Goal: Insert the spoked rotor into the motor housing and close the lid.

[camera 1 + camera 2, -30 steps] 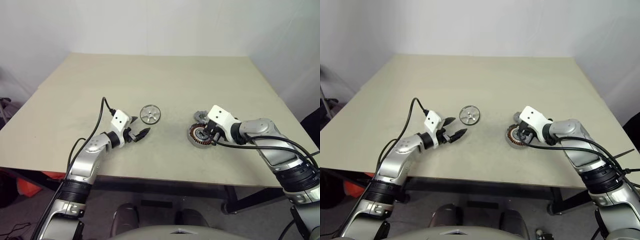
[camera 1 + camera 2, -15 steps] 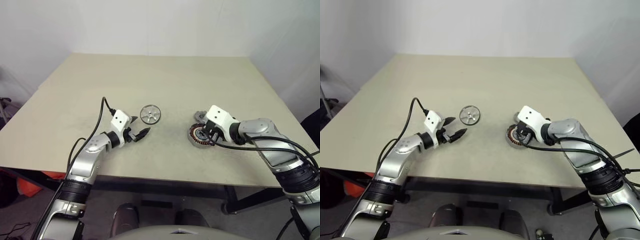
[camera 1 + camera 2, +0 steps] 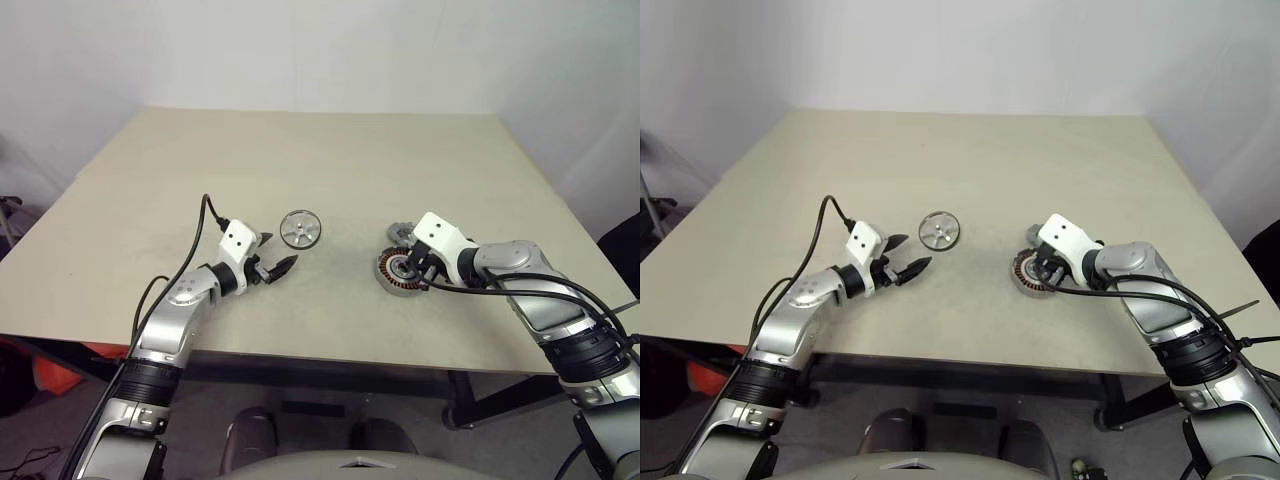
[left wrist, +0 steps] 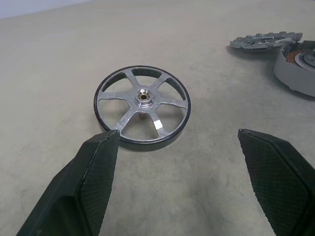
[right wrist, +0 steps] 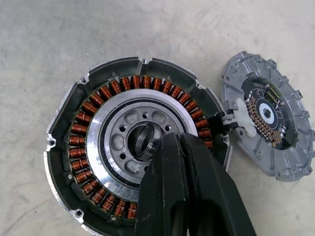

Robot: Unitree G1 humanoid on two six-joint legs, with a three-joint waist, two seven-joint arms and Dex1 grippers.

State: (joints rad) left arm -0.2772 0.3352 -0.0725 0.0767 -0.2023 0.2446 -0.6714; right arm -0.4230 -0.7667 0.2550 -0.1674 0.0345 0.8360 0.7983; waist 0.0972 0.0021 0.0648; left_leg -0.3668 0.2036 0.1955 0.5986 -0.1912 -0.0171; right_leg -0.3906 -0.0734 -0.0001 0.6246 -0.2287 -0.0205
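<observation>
Two wrist views give us detail: our right gripper point(image 5: 184, 147), pressed shut and empty, sits over the motor housing point(image 5: 98, 147) hub, lid point(image 5: 268, 123) touching its rim; our left gripper point(image 4: 179, 147), spread wide, faces the spoked rotor point(image 4: 142, 107) mid-table point(image 3: 330, 160), open room around

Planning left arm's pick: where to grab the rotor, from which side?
Pinch the thin rim of the rotor edge to edge, coming low from the left gripper side. It lies flat on the table, hub up, and the open fingers are still short of it.
</observation>
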